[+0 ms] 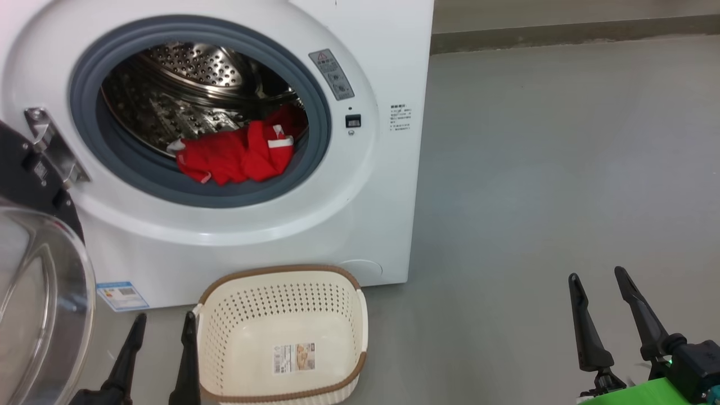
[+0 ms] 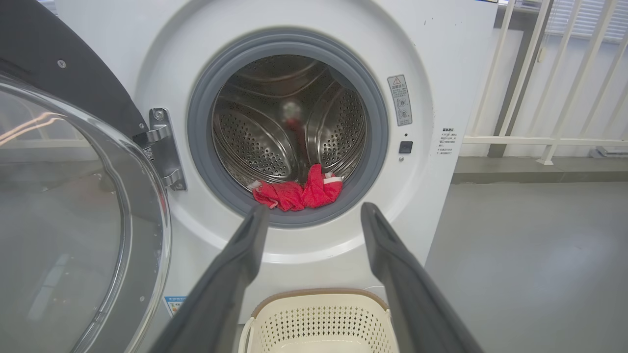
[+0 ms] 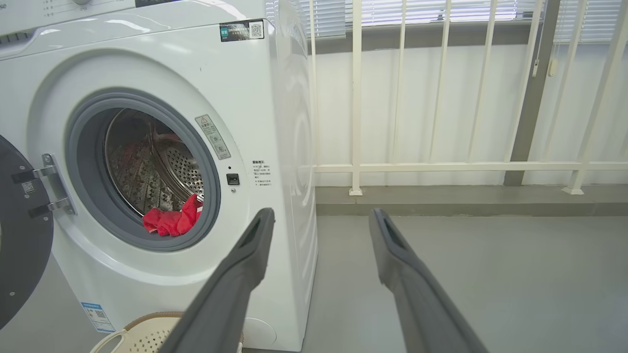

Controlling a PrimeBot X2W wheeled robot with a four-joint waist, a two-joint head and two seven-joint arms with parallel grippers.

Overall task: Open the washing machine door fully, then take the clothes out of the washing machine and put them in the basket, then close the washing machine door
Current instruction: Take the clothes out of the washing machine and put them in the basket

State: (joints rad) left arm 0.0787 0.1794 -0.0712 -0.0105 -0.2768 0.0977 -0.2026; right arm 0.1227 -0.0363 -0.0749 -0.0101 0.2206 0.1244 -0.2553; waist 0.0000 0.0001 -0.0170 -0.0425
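Standing on the floor point(image 1: 534, 197) nearest the robot, the basket point(image 1: 281, 271) holds no garment; only its paper label point(image 1: 294, 358) shows on the bottom. Step one reads as done: the washing machine door point(image 1: 39, 292) is swung out to the left on its hinge point(image 1: 50, 146), well clear of the opening. Whether it rests at its end stop cannot be told. Behind the basket, the washing machine point(image 1: 365, 197) has its grey ring point(image 1: 225, 196) and steel drum point(image 1: 191, 67) fully exposed. The clothes point(image 1: 236, 154) lie as one red heap at the front lower lip of the drum, partly over the ring. Unloading is therefore not yet begun, and closing the door comes after it.

The left fingers point(image 1: 125, 360) stand wide apart and hold nothing. One lies just beside the basket's left wall; contact cannot be told. The right fingers point(image 1: 585, 332) also stand wide apart and empty, over bare floor well to the right of the machine.
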